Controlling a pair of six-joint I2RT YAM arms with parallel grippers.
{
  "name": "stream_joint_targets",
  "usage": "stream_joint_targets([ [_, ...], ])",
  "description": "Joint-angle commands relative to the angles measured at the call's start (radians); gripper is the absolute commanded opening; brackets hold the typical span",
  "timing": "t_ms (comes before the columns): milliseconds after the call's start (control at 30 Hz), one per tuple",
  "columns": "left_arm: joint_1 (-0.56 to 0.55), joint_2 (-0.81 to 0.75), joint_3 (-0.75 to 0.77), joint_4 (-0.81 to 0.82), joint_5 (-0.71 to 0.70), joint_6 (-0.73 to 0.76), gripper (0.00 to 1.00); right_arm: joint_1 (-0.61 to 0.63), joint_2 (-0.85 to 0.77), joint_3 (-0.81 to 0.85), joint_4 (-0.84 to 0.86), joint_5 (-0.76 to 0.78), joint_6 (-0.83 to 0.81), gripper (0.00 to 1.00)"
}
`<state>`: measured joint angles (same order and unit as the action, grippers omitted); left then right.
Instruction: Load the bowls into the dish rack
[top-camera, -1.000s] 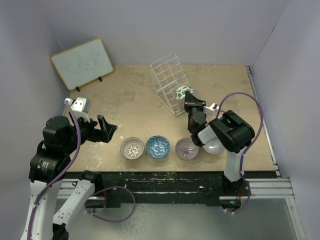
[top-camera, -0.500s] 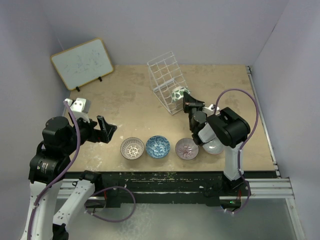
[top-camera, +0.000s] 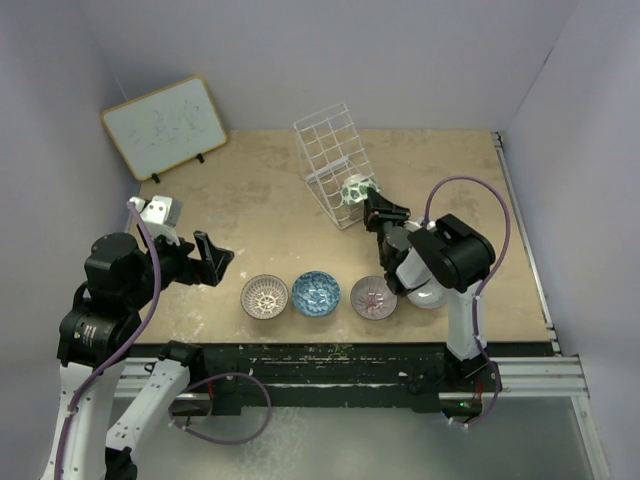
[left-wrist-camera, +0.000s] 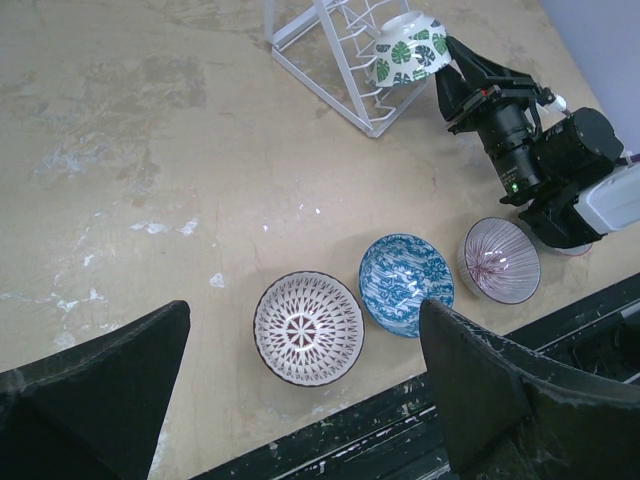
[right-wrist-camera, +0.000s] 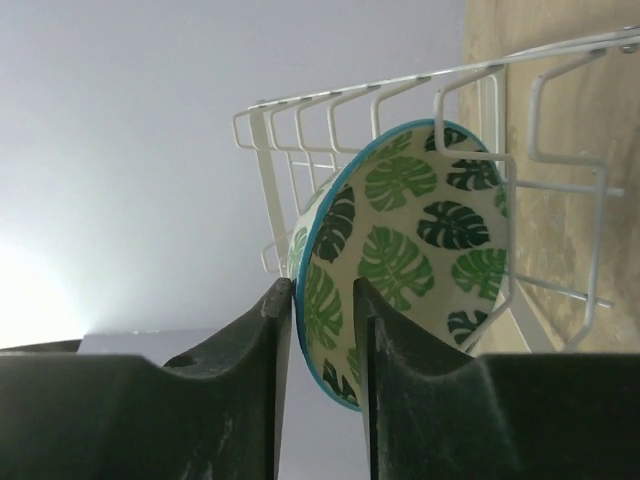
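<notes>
My right gripper (top-camera: 370, 203) is opening around the rim of the green-and-white bowl (top-camera: 354, 189), leaving it on edge among the base wires of the white dish rack (top-camera: 328, 150). In the right wrist view the bowl (right-wrist-camera: 410, 240) sits between my fingers (right-wrist-camera: 262, 340) and behind a rack wire (right-wrist-camera: 505, 230). The brown-and-white bowl (top-camera: 265, 296), blue bowl (top-camera: 316, 292) and mauve-pink bowl (top-camera: 373, 297) stand in a row near the front edge. The pale bowl (top-camera: 430, 295) is mostly hidden by the right arm. My left gripper (top-camera: 207, 258) is open and empty, above the table left of the row.
A framed whiteboard (top-camera: 163, 126) leans on the back wall at the far left. The table's front edge runs just below the row of bowls. Walls close in the left, back and right sides.
My right gripper has lowered a little with the green-and-white bowl at the rack. The rack has shifted slightly left. The left arm has not moved.
</notes>
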<state>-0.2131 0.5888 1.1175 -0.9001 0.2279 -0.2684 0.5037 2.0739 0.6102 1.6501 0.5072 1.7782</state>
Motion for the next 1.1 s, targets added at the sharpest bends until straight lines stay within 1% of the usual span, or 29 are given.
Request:
stream_joint_targets([
  [0,-0.006,0.009,0.017,0.039,0.0,0.015,0.99,0.01,-0.02,-0.052,0.283,0.007,-0.011,0.38],
  [133,-0.006,0.008,0.021,0.037,-0.001,0.014,0.99,0.011,-0.047,-0.091,0.284,0.028,-0.001,0.5],
  [233,-0.006,0.008,0.021,0.036,-0.001,0.011,0.99,0.01,-0.064,-0.106,0.277,0.019,-0.001,0.54],
  [433,-0.006,0.006,0.028,0.03,-0.001,0.0,0.99,0.01,-0.093,-0.099,0.254,0.002,-0.011,0.48],
  [700,-0.006,0.004,0.037,0.024,-0.006,-0.005,0.99,0.01,-0.18,-0.071,0.16,-0.015,-0.052,0.47],
  [933,-0.006,-0.002,0.041,0.022,-0.009,-0.005,0.99,0.005,-0.251,-0.02,-0.001,-0.069,-0.072,0.47],
  [1067,-0.005,-0.006,0.041,0.019,-0.01,-0.005,0.99,0.005,-0.235,-0.029,0.015,-0.078,-0.064,0.47],
])
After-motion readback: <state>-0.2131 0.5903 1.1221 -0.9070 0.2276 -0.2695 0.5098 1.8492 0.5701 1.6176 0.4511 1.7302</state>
